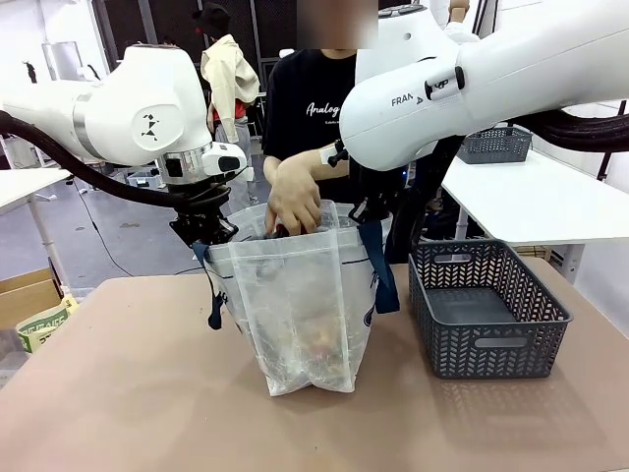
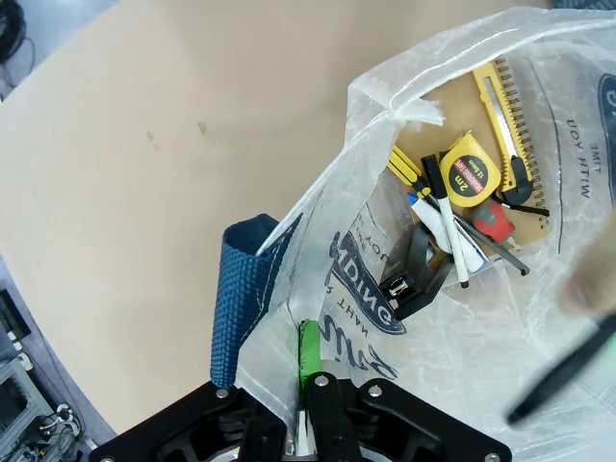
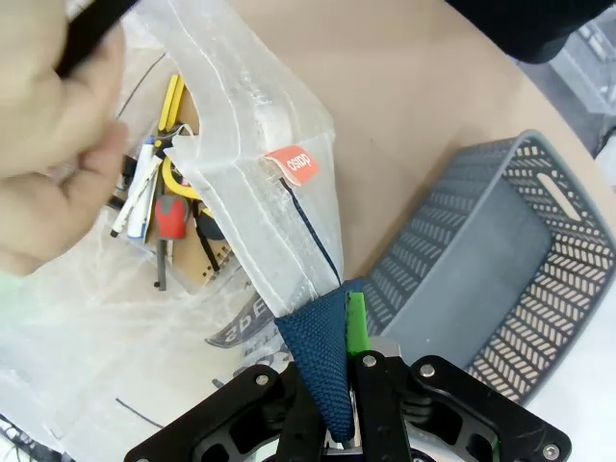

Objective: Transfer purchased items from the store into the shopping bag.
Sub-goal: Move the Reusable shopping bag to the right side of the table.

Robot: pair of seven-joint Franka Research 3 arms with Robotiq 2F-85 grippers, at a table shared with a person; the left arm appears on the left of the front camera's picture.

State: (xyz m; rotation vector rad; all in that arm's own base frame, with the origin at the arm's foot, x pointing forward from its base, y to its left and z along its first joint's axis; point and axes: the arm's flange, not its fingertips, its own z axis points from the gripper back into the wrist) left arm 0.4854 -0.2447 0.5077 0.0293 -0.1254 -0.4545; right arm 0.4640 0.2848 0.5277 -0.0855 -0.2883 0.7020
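The shopping bag (image 1: 305, 305) stands open mid-table, translucent white with navy handles. My left gripper (image 1: 204, 236) is shut on its left rim beside the navy strap (image 2: 236, 289). In the left wrist view the left gripper (image 2: 298, 371) pinches the plastic against a green pad. My right gripper (image 1: 369, 211) is shut on the right handle strap (image 3: 327, 356); the right wrist view shows that right gripper (image 3: 342, 332) clamping it. A person's hand (image 1: 295, 197) reaches into the bag's mouth holding a dark, blurred item (image 3: 91, 29). The store (image 1: 486, 310), a dark grey mesh basket, sits empty to the right.
Inside the bag lie a yellow tape measure (image 2: 467, 173), a yellow utility knife (image 2: 505, 106), markers (image 2: 448, 226) and a red-handled tool (image 3: 171, 219). A red tag (image 3: 292, 164) hangs on the bag's rim. Another grey basket (image 1: 496, 145) rests on a white table behind.
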